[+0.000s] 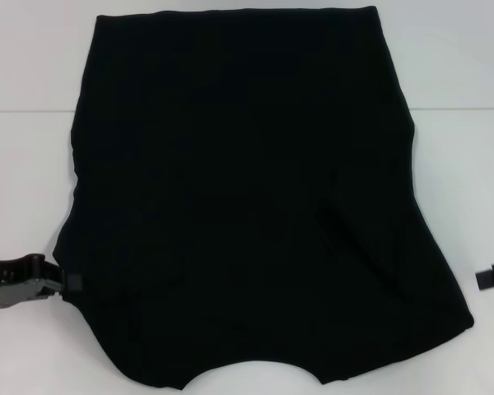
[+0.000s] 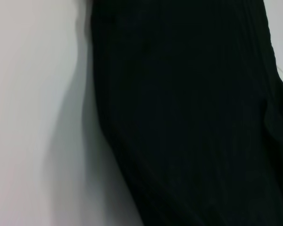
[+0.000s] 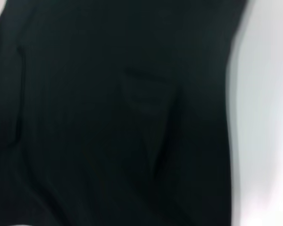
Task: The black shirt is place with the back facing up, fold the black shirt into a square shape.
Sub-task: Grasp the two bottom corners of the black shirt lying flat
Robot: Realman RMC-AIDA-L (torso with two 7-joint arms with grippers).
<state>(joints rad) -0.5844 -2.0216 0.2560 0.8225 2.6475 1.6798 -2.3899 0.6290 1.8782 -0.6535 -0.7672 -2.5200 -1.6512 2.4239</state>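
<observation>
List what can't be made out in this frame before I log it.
- Left claw, head view: its tip sits against the large plain black cloth shirt; black on black hides the grip.
- Right claw, head view: cut off by the picture's edge.
- Both wrist views: only blurred cloth and white table; no claws shown.

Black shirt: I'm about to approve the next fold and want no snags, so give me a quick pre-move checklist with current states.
1. Black shirt lies spread on the white table: ok.
2. Plain side up, no lettering showing: ok.
3. Cloth flat: not ok, creases right of centre.
4. Left gripper at the shirt's left edge: ok; grip cannot tell.
5. Right gripper apart from the right edge: ok.
</observation>
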